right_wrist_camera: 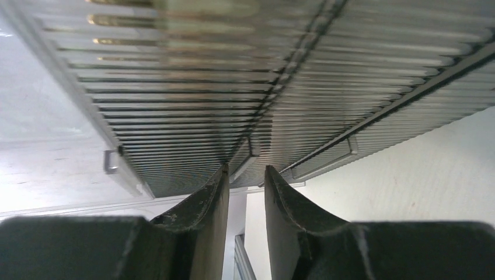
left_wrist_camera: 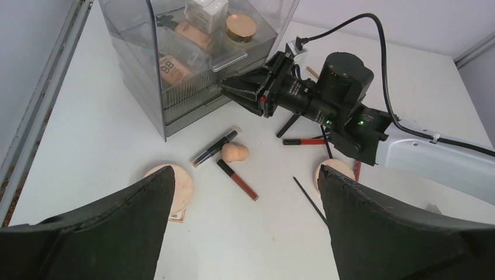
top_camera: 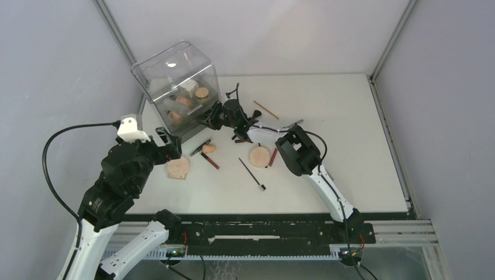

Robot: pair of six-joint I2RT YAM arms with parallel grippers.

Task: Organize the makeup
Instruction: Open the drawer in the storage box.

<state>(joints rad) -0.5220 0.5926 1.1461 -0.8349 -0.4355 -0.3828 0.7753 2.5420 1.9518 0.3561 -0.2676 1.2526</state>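
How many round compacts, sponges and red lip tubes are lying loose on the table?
Round tan compacts: 2
Peach sponge: 1
Red lip tubes: 3
Total: 6

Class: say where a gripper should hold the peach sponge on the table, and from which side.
Likely from above, across the peach sponge at its fat end: it lies on its side, and a black tube and red lip tube lie close beside it.

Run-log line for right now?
left end effector: open, empty | right end effector: narrowly apart at drawer handle | sponge: loose on table
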